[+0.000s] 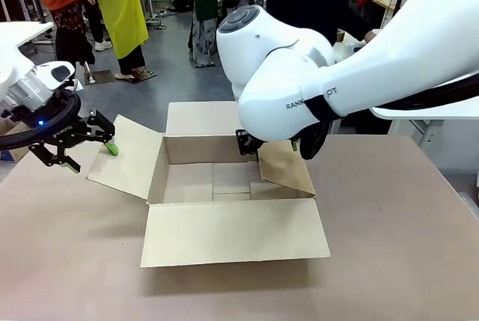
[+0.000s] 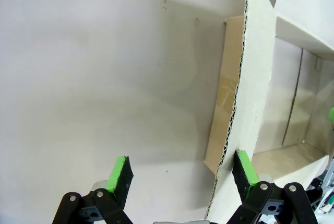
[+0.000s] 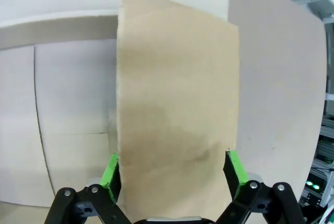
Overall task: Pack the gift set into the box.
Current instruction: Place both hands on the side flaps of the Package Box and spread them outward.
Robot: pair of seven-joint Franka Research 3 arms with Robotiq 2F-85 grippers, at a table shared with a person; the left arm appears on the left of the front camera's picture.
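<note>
Right claw (image 3: 172, 167) wide astride box flap (image 3: 177, 78)

Bright, even overhead light in the front view, sharp all over. A soft, short shadow sits under the near flap of the plain brown corrugated cardboard box (image 1: 232, 231) on the pale brown worktop (image 1: 389, 261); the box floor is slightly shaded. The glossy white robot arm (image 1: 299, 89) has mild highlights, no hard glare. In the left wrist view the worktop is washed out near white, with faint broad shadows. Green pads (image 2: 119, 172) are crisp. In the right wrist view the close flap is soft, with a dark blotch low down. Wide-angle bowing at the edges.
</note>
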